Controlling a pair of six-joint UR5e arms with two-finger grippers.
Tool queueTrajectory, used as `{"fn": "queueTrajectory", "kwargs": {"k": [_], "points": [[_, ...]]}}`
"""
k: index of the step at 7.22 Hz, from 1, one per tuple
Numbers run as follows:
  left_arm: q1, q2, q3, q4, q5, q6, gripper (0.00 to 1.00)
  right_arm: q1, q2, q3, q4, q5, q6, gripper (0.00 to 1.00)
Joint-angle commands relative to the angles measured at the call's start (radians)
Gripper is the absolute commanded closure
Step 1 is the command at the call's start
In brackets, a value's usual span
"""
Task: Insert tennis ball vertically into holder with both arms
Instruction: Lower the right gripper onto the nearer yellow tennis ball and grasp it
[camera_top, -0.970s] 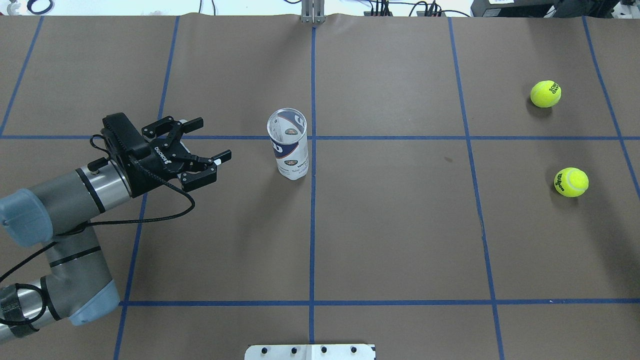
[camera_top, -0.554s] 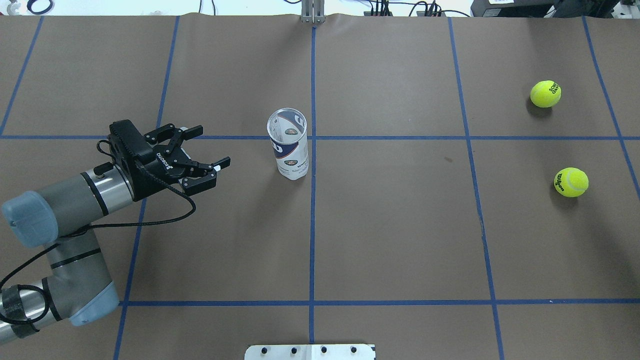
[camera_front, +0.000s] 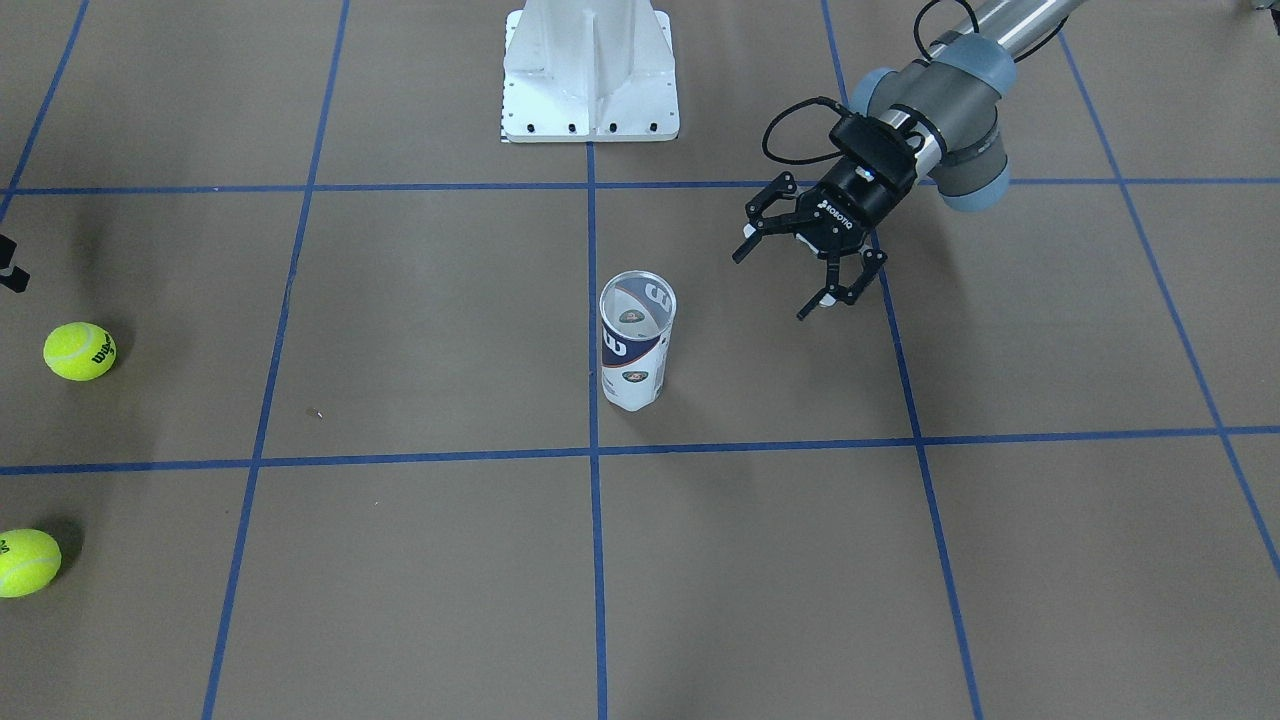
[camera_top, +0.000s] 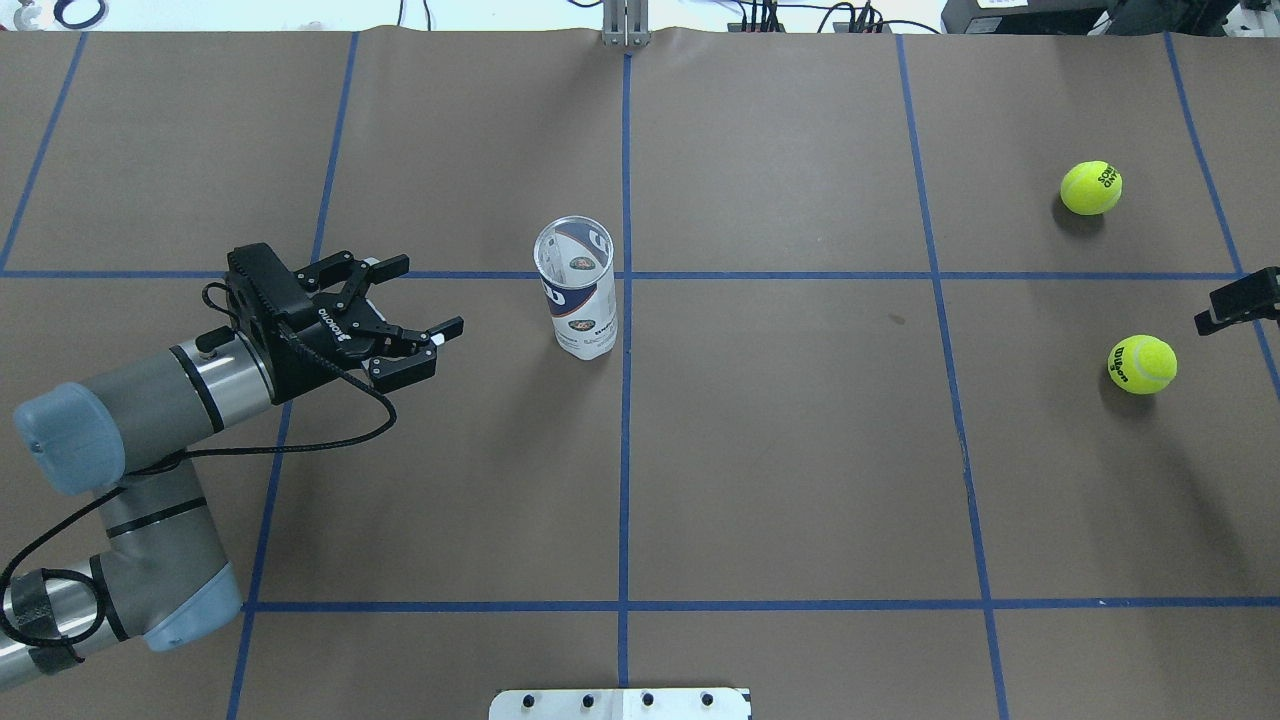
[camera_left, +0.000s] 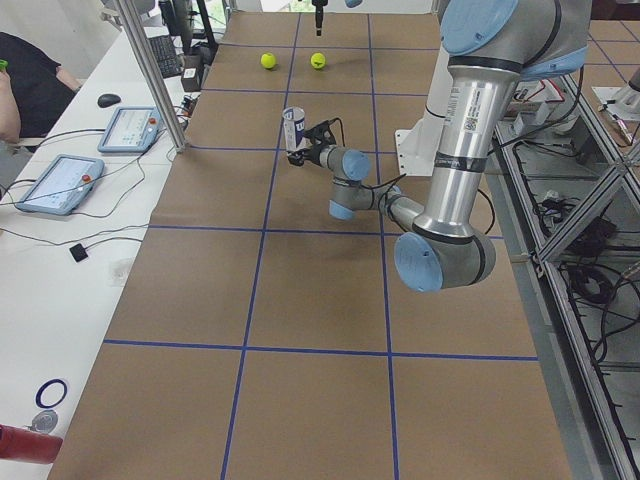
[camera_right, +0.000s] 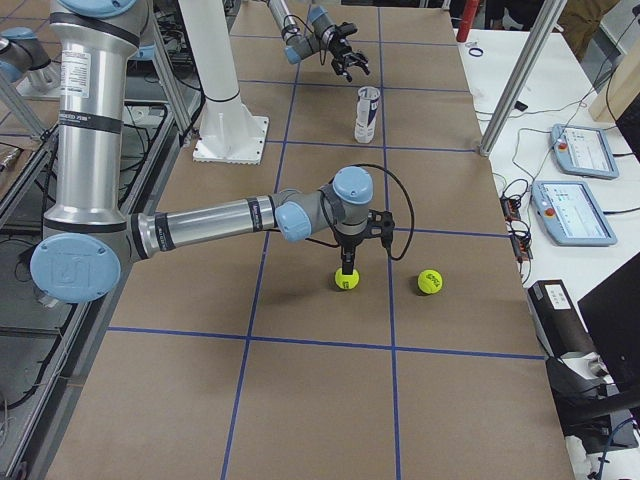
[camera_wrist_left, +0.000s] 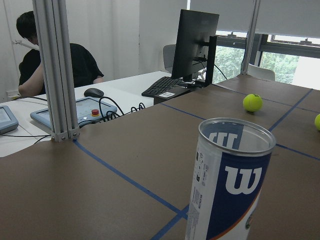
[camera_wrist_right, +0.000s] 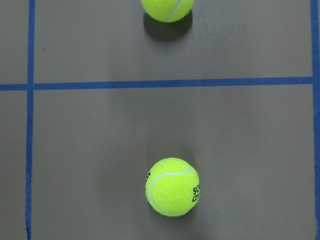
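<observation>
Pointing spread, empty fingers rightward, the left gripper (camera_top: 423, 297) is hovering short of the can (camera_top: 578, 300), which is standing upright, mouth up, mid-table. The right gripper (camera_top: 1238, 300) is hanging near a ball (camera_top: 1142, 364); its fingers are open.

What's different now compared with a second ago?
The right gripper has come in from the right edge, near the nearer tennis ball. The left gripper shifted only slightly, open and short of the holder. The holder, that ball and the farther tennis ball stayed put.
</observation>
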Motion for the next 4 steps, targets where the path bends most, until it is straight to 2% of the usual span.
{"fn": "queueTrajectory", "kwargs": {"k": [1,4], "points": [[0.001,-0.007,0.007,-0.001,0.002,0.000,0.01,-0.081,0.001,-0.026,0.027,-0.059,0.008,0.00],[-0.001,-0.020,0.013,-0.002,0.003,0.002,0.01,-0.095,0.029,-0.095,0.027,-0.067,-0.064,0.00]]}}
